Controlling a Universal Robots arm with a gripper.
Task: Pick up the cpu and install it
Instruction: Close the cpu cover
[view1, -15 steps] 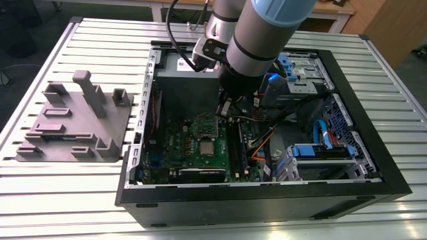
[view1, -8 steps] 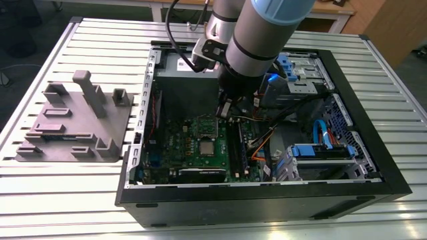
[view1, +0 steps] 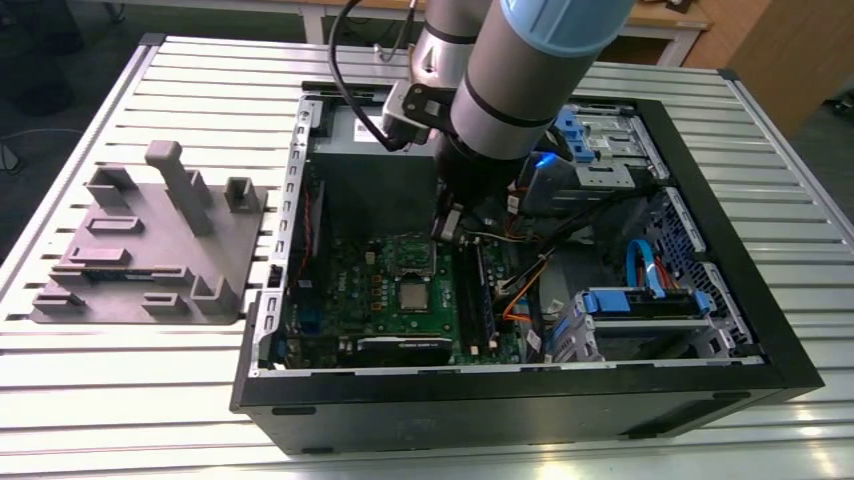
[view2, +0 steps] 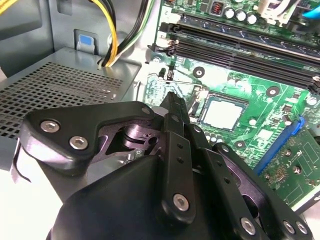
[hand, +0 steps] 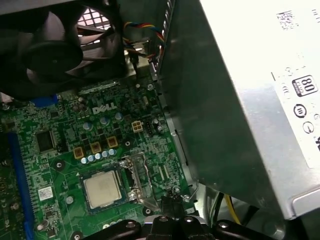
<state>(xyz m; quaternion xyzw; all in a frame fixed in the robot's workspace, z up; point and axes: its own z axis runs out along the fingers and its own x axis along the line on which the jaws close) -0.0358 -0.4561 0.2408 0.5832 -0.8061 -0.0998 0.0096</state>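
Cpu (hand: 102, 189) — the small flat silvery square chip — already sits in its socket on the dark green motherboard (hand: 65, 140), lower left of the first wrist view. My black gripper (view2: 172, 107) looks pressed together, holding nothing. I'd judge a downward drift could hit the socket's thin latch wire — the second wrist view shows that.

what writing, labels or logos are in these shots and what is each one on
motherboard: a maker's logo in white letters, a brand mark, so not quoted.
power supply: a white label with badge symbols; its fine print is too blurred to read.
small white sticker on the motherboard: too small to read.
cpu: no readable marking on its metal top.
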